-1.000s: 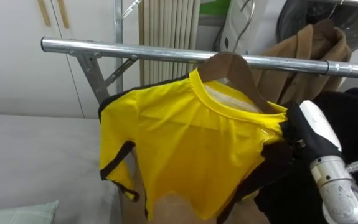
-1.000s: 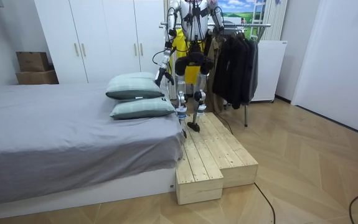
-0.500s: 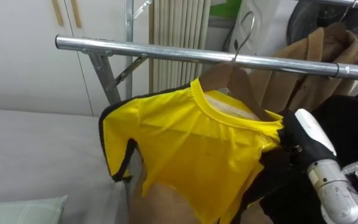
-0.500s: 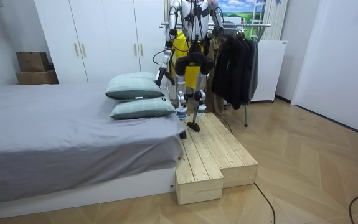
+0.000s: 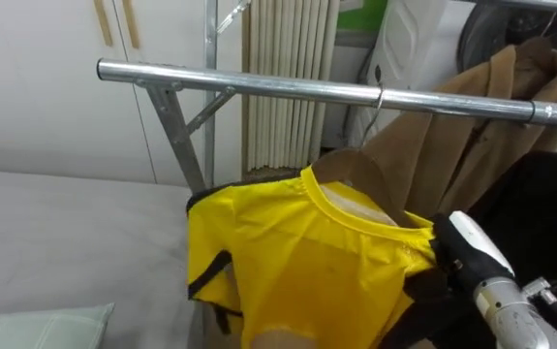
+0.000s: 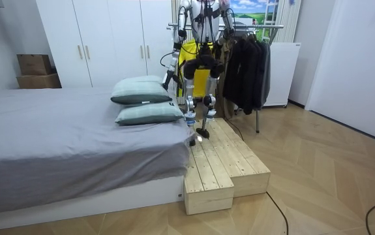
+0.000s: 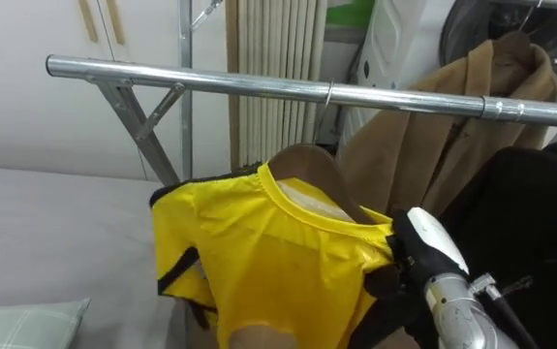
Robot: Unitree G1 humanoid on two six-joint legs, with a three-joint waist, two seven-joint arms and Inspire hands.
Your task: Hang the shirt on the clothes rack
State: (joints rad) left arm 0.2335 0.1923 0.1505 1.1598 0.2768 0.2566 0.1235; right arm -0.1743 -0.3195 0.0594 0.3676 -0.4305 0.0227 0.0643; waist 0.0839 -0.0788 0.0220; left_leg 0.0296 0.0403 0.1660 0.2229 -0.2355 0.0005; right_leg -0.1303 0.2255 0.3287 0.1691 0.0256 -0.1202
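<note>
The robot's right hand [image 5: 472, 250] reaches in from the lower right, wrist lowered, against the right shoulder of one yellow T-shirt with black trim [image 5: 307, 262]. It is closed on the cloth, holding the shirt there. The shirt hangs on one brown wooden hanger [image 5: 348, 165] hooked over the front silver metal rail [image 5: 259, 84]. Its collar is up and its shoulders run along the rail. One tan coat [image 5: 472, 126] hangs just beside it. The left hand [image 6: 168, 78] hangs low near the bed's two pillows [image 6: 141, 98], its grip open.
</note>
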